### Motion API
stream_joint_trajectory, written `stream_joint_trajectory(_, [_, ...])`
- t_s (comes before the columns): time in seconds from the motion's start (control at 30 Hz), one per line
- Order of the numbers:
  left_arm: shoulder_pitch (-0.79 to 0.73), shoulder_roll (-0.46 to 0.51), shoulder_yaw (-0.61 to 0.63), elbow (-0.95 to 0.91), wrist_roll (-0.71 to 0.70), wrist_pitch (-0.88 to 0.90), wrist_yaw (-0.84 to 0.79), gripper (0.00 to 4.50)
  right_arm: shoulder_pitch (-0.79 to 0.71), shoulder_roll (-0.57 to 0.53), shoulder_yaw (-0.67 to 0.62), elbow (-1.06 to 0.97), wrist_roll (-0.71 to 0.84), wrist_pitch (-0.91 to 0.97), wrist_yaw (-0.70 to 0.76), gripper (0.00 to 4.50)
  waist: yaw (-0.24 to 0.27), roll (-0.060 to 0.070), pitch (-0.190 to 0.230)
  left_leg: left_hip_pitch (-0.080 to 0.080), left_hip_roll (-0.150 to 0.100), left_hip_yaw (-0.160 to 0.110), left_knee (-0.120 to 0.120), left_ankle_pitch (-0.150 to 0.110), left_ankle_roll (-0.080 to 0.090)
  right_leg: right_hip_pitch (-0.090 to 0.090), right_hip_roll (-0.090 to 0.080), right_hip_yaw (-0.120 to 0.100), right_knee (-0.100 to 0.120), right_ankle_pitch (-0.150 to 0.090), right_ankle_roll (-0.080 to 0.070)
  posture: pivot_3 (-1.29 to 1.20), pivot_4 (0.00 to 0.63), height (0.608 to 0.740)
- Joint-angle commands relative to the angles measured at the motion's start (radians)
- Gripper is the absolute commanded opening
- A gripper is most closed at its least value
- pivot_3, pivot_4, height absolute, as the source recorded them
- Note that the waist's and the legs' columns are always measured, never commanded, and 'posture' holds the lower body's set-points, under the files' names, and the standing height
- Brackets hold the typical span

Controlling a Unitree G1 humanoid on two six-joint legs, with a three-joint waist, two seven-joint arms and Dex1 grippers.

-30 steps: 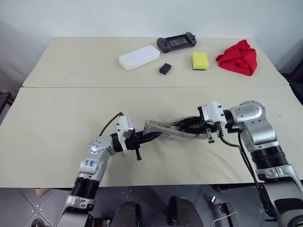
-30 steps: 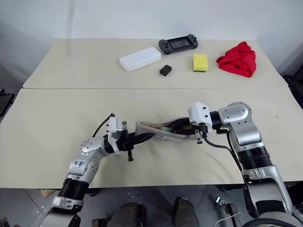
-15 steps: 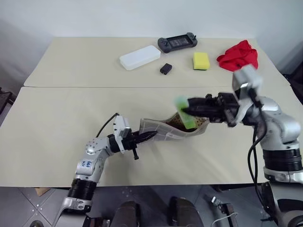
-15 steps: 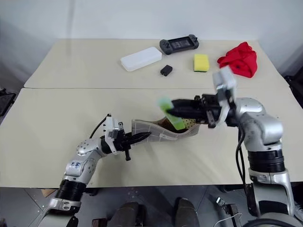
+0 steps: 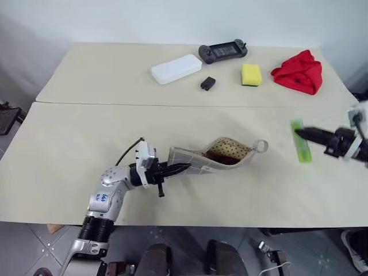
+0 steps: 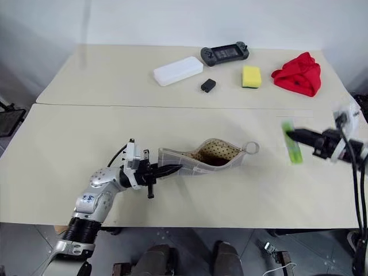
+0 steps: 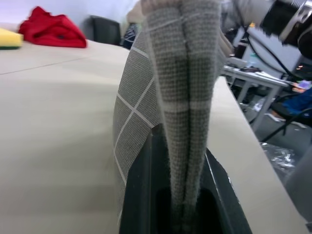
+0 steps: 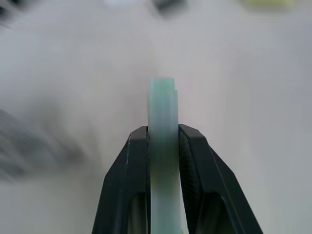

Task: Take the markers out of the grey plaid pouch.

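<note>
the left gripper (image 5: 183, 168) is clamped on the closed end of the grey plaid pouch (image 5: 214, 157), which is held up over the near table (image 5: 69, 149) with its mouth gaping, dotted lining showing. no label text is readable. to the right, well apart from the pouch, the right gripper (image 5: 300, 132) pinches a green marker (image 5: 299, 148). on the far table: white case (image 5: 176, 68), game controller (image 5: 223, 50), yellow sponge (image 5: 250, 74), red cloth (image 5: 299, 71).

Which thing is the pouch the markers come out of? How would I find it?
Look at the near half of the beige table, in the middle. The grey plaid pouch is held up there, one end pinched in the left gripper, its mouth open. Unlike the plain white case at the far side, it is soft grey cloth with thin white lines.
</note>
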Motion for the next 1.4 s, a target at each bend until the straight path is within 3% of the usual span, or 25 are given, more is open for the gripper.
stream_joint_trajectory(0.03, [-0.016,-0.018,-0.007,0.0,-0.002,-0.017,-0.003,0.0,0.016,-0.046,0.027,0.034,-0.123,-0.02,-0.083,0.41,-0.006,0.0,0.0,0.0,0.0,0.001,0.0,0.0,0.0,0.0,0.0,0.0,0.0,0.0,0.0,0.0,0.15,0.74])
stream_joint_trajectory(0.1, [-0.02,-0.027,-0.009,0.004,-0.001,-0.017,-0.004,0.0,0.022,-0.047,0.045,0.043,-0.168,-0.02,-0.119,0.41,-0.007,0.0,0.0,0.003,0.001,0.003,0.0,0.0,0.0,0.001,0.0,0.002,0.001,0.0,0.0,0.0,0.15,0.74])
stream_joint_trajectory(0.3, [-0.032,-0.036,-0.015,0.007,-0.003,-0.012,-0.01,0.0,0.051,-0.044,0.014,0.003,-0.17,-0.054,-0.05,2.42,0.003,0.001,0.0,0.003,0.0,0.003,0.001,0.0,0.0,0.001,0.0,0.003,0.001,0.0,0.0,0.0,0.15,0.74])
stream_joint_trajectory(0.43, [-0.055,-0.041,-0.016,0.034,0.0,-0.021,-0.02,0.0,0.033,-0.05,-0.156,0.02,-0.115,-0.402,0.061,3.79,0.003,0.002,0.0,0.002,0.0,0.003,0.0,0.0,0.0,0.001,0.0,0.004,0.0,0.001,0.001,0.0,0.15,0.74])
stream_joint_trajectory(0.67, [-0.061,-0.051,-0.021,0.067,0.008,-0.041,-0.024,0.0,-0.072,-0.004,-0.155,-0.246,0.032,-0.267,0.113,3.79,-0.006,0.002,0.0,0.003,0.001,0.004,0.0,0.0,0.0,0.0,0.001,0.005,0.0,0.001,0.001,0.0,0.15,0.74])
stream_joint_trajectory(0.77, [-0.067,-0.06,-0.026,0.083,0.015,-0.052,-0.021,0.0,-0.099,0.037,-0.066,-0.397,0.047,-0.246,0.148,3.17,-0.005,0.002,0.0,0.004,0.002,0.002,0.001,0.0,-0.001,0.0,0.001,0.005,0.001,0.001,0.001,0.0,0.15,0.74])
stream_joint_trajectory(0.9, [-0.075,-0.063,-0.028,0.095,0.023,-0.061,-0.018,0.0,-0.093,0.046,0.076,-0.519,-0.011,-0.304,0.242,1.85,0.006,0.002,0.0,0.003,0.0,0.001,0.001,0.0,0.0,0.0,0.0,0.004,0.001,0.001,0.001,0.0,0.15,0.74])
stream_joint_trajectory(1.1, [-0.078,-0.058,-0.031,0.1,0.033,-0.069,-0.019,0.0,-0.159,0.086,0.226,-0.622,-0.042,-0.272,0.261,0.02,0.002,0.002,0.0,0.001,0.0,0.0,0.002,0.0,0.001,0.0,0.0,0.003,-0.002,0.001,0.002,0.0,0.15,0.74])
stream_joint_trajectory(1.27, [-0.075,-0.057,-0.031,0.1,0.035,-0.071,-0.017,0.0,-0.192,0.091,0.294,-0.646,-0.077,-0.275,0.285,0.02,0.003,0.002,0.0,0.0,0.0,0.0,0.002,0.0,0.001,0.001,0.0,0.002,-0.002,0.001,0.002,0.0,0.15,0.74])
stream_joint_trajectory(1.4, [-0.076,-0.062,-0.034,0.098,0.037,-0.071,-0.016,0.0,-0.238,0.08,0.408,-0.656,-0.192,-0.213,0.255,0.02,0.0,0.002,0.0,0.001,0.0,0.0,0.002,0.0,0.001,0.0,0.0,0.002,-0.002,0.001,0.002,0.0,0.15,0.74])
